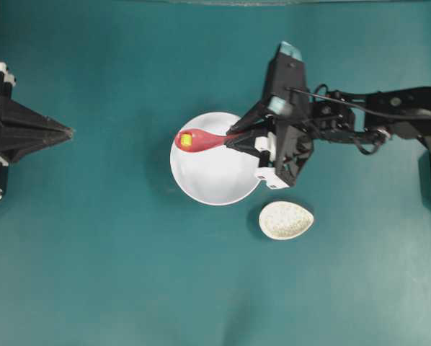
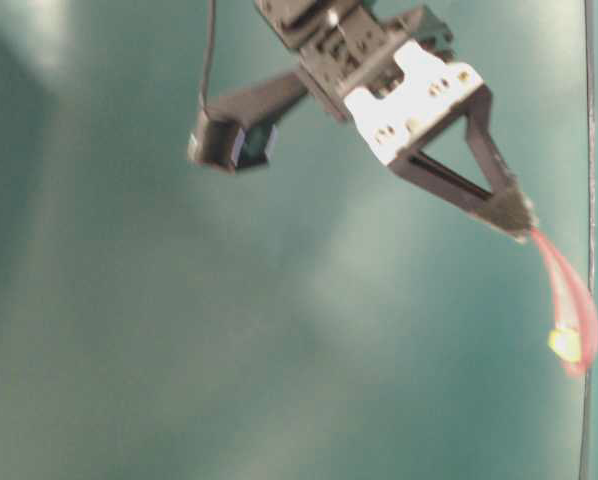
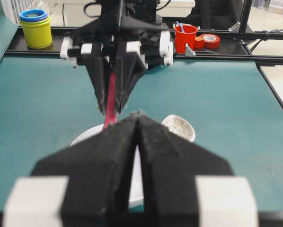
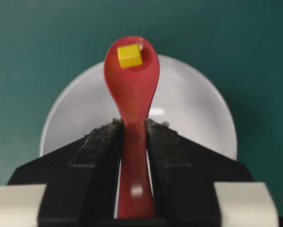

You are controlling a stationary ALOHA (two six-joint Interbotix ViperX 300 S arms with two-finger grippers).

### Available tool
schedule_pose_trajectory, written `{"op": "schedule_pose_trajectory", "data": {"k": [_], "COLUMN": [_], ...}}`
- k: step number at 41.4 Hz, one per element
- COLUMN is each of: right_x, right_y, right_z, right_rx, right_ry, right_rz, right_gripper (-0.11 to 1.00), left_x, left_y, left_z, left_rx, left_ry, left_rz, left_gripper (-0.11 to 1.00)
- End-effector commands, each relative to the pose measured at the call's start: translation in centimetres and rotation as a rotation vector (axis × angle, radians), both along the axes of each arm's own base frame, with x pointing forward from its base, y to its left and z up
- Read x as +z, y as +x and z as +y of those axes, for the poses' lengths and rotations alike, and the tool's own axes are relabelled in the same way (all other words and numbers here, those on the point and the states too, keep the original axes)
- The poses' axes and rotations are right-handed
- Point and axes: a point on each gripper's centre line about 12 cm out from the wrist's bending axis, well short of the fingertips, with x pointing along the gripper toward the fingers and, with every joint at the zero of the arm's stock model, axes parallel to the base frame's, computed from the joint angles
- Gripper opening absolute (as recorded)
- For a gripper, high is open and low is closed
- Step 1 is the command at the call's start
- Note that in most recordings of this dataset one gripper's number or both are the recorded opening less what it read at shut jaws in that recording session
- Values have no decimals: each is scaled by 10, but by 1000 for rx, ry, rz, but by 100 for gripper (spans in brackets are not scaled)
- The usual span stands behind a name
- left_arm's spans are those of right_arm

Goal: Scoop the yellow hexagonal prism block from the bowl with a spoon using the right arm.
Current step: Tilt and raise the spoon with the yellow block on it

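The pink-red spoon [image 4: 132, 90] is clamped by its handle in my right gripper [image 4: 133, 125], which is shut on it. The tiny yellow block [image 4: 129, 56] lies in the spoon's head, near its far tip. The spoon is held over the white bowl [image 4: 193, 109]; overhead, its head [image 1: 194, 140] with the yellow block [image 1: 186, 140] hangs at the bowl's [image 1: 215, 176] upper-left rim, and the right gripper [image 1: 233, 139] is over the bowl's upper right. My left gripper [image 1: 69, 132] is shut and empty at the far left, pointing at the bowl; its tips [image 3: 137, 116] meet.
A small speckled oval spoon rest [image 1: 286, 220] lies just right of and below the bowl. Behind the table, in the left wrist view, stand a yellow cup stack [image 3: 35, 29], a red cup [image 3: 186, 37] and a roll of red tape [image 3: 209, 40].
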Motion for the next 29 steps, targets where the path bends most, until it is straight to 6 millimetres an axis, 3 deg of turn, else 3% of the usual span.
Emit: {"op": "schedule_pose_trajectory", "data": {"k": [1,12,29], "right_x": [26,56,71], "right_y": [-5,-26,-41], "right_z": [1,3,5], "right_rx": [-6,-4,0], "right_ry": [-10,-24,-25], "right_rz": [-94,-184,-223], "right_gripper": [22,22,22], "left_x": [10,10,10], "left_y": [2,2,2], "left_z": [0,0,0], "left_rx": [-1,-1,-1], "left_ry": [2,2,2], "left_rz": [-25,-21,-21], "left_gripper": [0,0,0]}}
